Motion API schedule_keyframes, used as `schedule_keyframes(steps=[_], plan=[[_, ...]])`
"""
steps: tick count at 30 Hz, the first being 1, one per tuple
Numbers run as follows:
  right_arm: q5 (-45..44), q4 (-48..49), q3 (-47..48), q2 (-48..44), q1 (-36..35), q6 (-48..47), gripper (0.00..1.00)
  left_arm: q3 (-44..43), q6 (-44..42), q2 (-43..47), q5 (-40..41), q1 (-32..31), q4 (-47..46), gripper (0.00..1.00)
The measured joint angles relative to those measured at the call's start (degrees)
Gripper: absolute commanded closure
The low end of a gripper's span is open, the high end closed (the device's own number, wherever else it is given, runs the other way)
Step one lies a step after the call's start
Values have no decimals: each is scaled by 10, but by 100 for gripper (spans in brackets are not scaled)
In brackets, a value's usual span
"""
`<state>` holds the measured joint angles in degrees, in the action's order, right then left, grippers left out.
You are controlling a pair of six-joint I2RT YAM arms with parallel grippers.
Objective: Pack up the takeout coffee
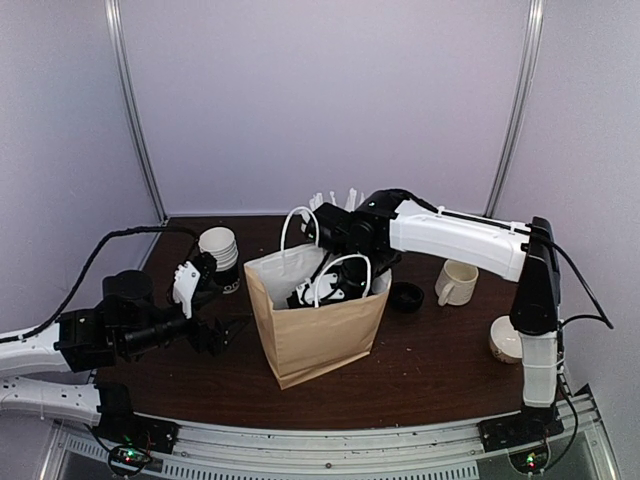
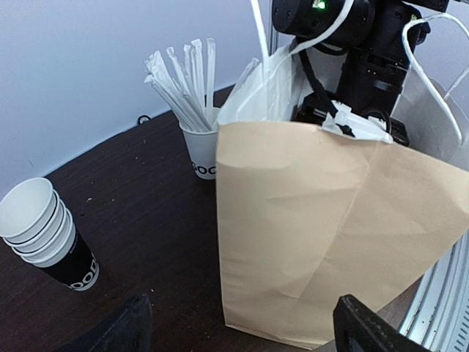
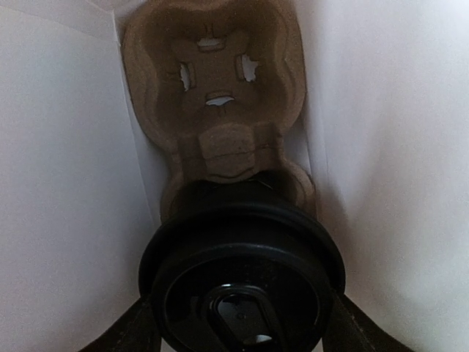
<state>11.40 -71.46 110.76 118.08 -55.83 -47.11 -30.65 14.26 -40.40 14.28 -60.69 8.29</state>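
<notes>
Right gripper (image 3: 242, 326) gripped one coffee (image 3: 242, 271) over one two-well carrier (image 3: 212, 81) inside one bag (image 1: 320, 330); left gripper (image 2: 245, 330) gaped beside it.

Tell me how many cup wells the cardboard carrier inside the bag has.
2. The far well is empty; the near well lies under the lidded coffee cup. The cup could hide more of the carrier closer to the camera.

1. Cup (image 3: 242, 282): only its round, glossy black lid shows, seen from above; the body is hidden beneath.
2. Upright inside the bag (image 3: 58, 161), over the carrier (image 3: 212, 81), at its near pocket.
3. The right gripper (image 3: 240, 330) flanks the lid, fingers touching.
</notes>
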Motion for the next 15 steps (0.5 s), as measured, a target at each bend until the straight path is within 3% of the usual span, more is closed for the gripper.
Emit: schedule_keyframes(steps=[10,15], plan=[[2,2,0,-1,0,10,30,-3,-9,-9,-2,0,9,10],[3,1,0,-3,0,19,17,-12,-10,-8,-3,0,18,9]])
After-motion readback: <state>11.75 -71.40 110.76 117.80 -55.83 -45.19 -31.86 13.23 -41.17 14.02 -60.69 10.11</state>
